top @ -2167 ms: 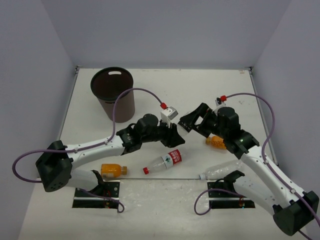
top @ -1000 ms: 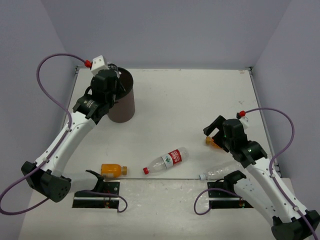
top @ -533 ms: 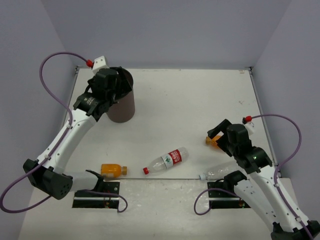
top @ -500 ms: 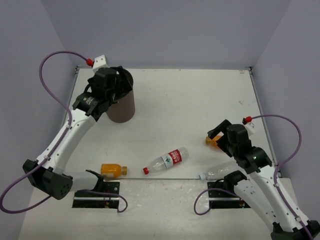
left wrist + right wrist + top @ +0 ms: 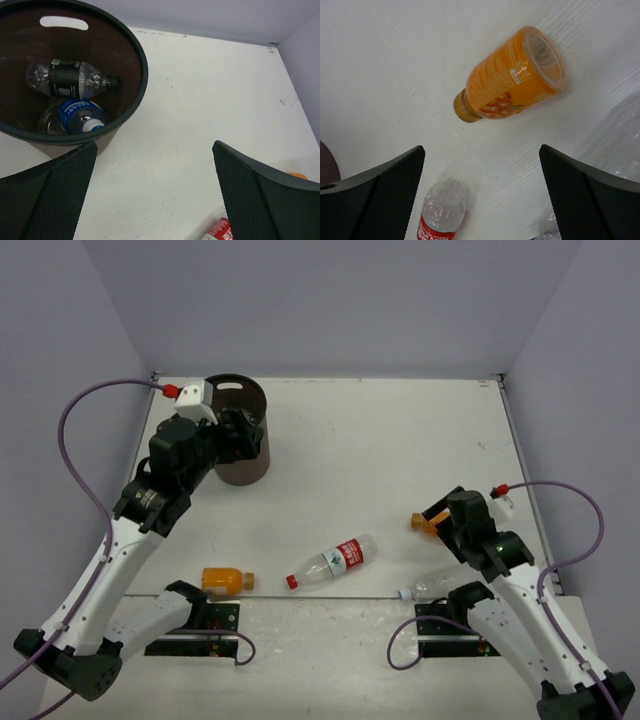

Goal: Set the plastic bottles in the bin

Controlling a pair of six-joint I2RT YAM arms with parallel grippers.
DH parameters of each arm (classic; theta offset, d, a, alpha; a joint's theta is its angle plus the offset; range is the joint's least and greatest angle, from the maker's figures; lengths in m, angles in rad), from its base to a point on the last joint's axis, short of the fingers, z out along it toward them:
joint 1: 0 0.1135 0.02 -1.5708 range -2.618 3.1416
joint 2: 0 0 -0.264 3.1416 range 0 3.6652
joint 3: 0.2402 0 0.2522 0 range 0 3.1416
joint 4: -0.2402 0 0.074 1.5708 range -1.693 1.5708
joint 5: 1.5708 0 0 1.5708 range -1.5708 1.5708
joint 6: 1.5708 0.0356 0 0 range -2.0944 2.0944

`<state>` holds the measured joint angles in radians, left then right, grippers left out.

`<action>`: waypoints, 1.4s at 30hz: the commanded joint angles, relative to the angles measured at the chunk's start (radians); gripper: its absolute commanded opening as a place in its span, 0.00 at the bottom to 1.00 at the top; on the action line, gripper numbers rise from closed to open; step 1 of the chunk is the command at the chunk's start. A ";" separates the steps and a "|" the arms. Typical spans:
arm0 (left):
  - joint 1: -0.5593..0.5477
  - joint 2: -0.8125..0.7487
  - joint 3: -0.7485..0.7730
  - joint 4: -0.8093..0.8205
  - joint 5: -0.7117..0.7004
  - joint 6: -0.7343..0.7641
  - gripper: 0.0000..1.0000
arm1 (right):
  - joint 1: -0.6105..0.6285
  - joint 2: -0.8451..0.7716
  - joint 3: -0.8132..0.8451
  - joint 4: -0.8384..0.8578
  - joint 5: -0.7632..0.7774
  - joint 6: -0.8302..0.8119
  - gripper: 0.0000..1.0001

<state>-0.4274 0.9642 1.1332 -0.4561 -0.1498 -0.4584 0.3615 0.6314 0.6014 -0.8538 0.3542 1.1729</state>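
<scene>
White table (image 5: 380,430), lavender walls (image 5: 330,300). Top view: bin (image 5: 246,462) at far left, left gripper (image 5: 238,433) just beside its near rim. Red-label bottle (image 5: 333,561) lies mid-table, one orange bottle (image 5: 226,580) near the left base, clear bottle (image 5: 436,584) by the right base. Right gripper (image 5: 432,519) is over a second orange bottle (image 5: 417,523). Left wrist: jaws wide, nothing btwn; black-label bottle (image 5: 65,80) & blue-label bottle (image 5: 76,113) lie in the bin. Right wrist: jaws wide, empty, above the second orange bottle, which lies on its side.

Two bottles (image 5: 65,80) lie in the bin (image 5: 143,65), four outside.
</scene>
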 commanded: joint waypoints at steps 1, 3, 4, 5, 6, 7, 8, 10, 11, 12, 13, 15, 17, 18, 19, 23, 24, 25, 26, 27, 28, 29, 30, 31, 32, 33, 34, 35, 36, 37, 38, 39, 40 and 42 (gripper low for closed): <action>0.003 -0.080 -0.095 0.108 0.110 0.044 1.00 | -0.047 0.073 0.002 -0.008 0.086 0.068 0.99; 0.004 -0.103 -0.121 0.110 0.113 0.041 1.00 | -0.058 0.088 0.006 -0.005 0.101 0.075 0.99; 0.004 -0.113 -0.134 0.116 0.115 0.040 1.00 | -0.066 0.105 0.014 0.000 0.110 0.073 0.99; 0.004 -0.124 -0.148 0.122 0.116 0.040 1.00 | -0.074 0.122 0.022 0.006 0.119 0.072 0.99; 0.004 -0.128 -0.154 0.125 0.117 0.040 1.00 | -0.078 0.144 0.027 0.009 0.118 0.068 0.99; 0.004 -0.128 -0.155 0.125 0.116 0.040 1.00 | -0.083 0.161 0.031 0.013 0.117 0.066 0.99; 0.004 -0.127 -0.153 0.124 0.115 0.039 1.00 | -0.092 0.174 0.031 0.020 0.115 0.064 0.99; 0.003 -0.125 -0.151 0.123 0.116 0.038 1.00 | -0.113 0.204 0.023 0.053 0.104 0.051 0.99; 0.003 -0.126 -0.151 0.123 0.115 0.039 1.00 | -0.131 0.213 0.015 0.082 0.088 0.041 0.99; 0.003 -0.127 -0.152 0.123 0.114 0.040 1.00 | -0.150 0.221 0.007 0.110 0.069 0.022 0.99; 0.003 -0.129 -0.154 0.122 0.110 0.040 1.00 | -0.168 0.235 -0.002 0.141 0.043 -0.004 0.99; 0.003 -0.133 -0.156 0.120 0.102 0.039 1.00 | -0.196 0.266 -0.019 0.203 -0.004 -0.049 0.99; 0.003 -0.138 -0.161 0.121 0.098 0.038 1.00 | -0.212 0.321 -0.025 0.235 -0.008 -0.062 0.97; 0.003 -0.140 -0.163 0.123 0.097 0.038 1.00 | -0.217 0.343 -0.025 0.243 -0.005 -0.066 0.94; 0.004 -0.141 -0.164 0.124 0.097 0.038 1.00 | -0.221 0.365 -0.023 0.249 -0.004 -0.071 0.89; 0.003 -0.136 -0.164 0.123 0.100 0.034 1.00 | -0.229 0.435 -0.015 0.277 -0.027 -0.082 0.76; 0.003 -0.133 -0.165 0.123 0.101 0.032 1.00 | -0.230 0.451 -0.014 0.287 -0.035 -0.084 0.72; 0.003 -0.131 -0.164 0.122 0.105 0.032 1.00 | -0.230 0.458 -0.013 0.292 -0.034 -0.084 0.66; 0.003 -0.129 -0.163 0.121 0.109 0.031 1.00 | -0.230 0.462 -0.011 0.294 -0.031 -0.084 0.61; 0.003 -0.127 -0.162 0.120 0.113 0.031 1.00 | -0.230 0.465 -0.008 0.295 -0.026 -0.085 0.56; 0.004 -0.124 -0.162 0.119 0.114 0.029 1.00 | -0.230 0.465 -0.008 0.295 -0.026 -0.088 0.52; 0.003 -0.123 -0.164 0.119 0.123 0.026 1.00 | -0.230 0.459 -0.004 0.297 -0.026 -0.097 0.47; 0.003 -0.122 -0.165 0.120 0.131 0.022 1.00 | -0.231 0.453 0.001 0.298 -0.026 -0.107 0.42; 0.003 -0.119 -0.167 0.124 0.147 0.020 1.00 | -0.230 0.441 0.002 0.308 -0.034 -0.125 0.38; 0.003 -0.117 -0.169 0.128 0.157 0.020 1.00 | -0.230 0.433 0.003 0.319 -0.040 -0.142 0.36; 0.003 -0.115 -0.171 0.135 0.188 0.021 1.00 | -0.230 0.422 0.003 0.333 -0.051 -0.160 0.35; 0.002 -0.109 -0.175 0.147 0.270 0.024 1.00 | -0.230 0.392 0.003 0.354 -0.084 -0.185 0.31; 0.001 -0.104 -0.178 0.161 0.318 0.023 1.00 | -0.230 0.367 0.001 0.376 -0.118 -0.211 0.29; 0.000 -0.099 -0.183 0.176 0.363 0.022 1.00 | -0.230 0.343 -0.004 0.401 -0.156 -0.236 0.28; 0.000 -0.095 -0.189 0.193 0.406 0.021 1.00 | -0.231 0.318 -0.010 0.429 -0.195 -0.260 0.26; -0.009 -0.086 -0.199 0.216 0.442 0.007 1.00 | -0.230 0.284 -0.028 0.478 -0.225 -0.284 0.25; -0.026 -0.072 -0.208 0.245 0.481 -0.002 1.00 | -0.229 0.248 -0.051 0.539 -0.280 -0.313 0.25; -0.053 -0.054 -0.214 0.274 0.516 -0.005 1.00 | -0.228 0.213 -0.075 0.606 -0.355 -0.341 0.24; -0.130 -0.014 -0.212 0.302 0.517 -0.008 1.00 | -0.228 0.166 -0.101 0.699 -0.479 -0.367 0.22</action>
<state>-0.4565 0.8890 0.9372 -0.2794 0.2105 -0.4552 0.1364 0.8941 0.5492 -0.4084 0.1329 0.9216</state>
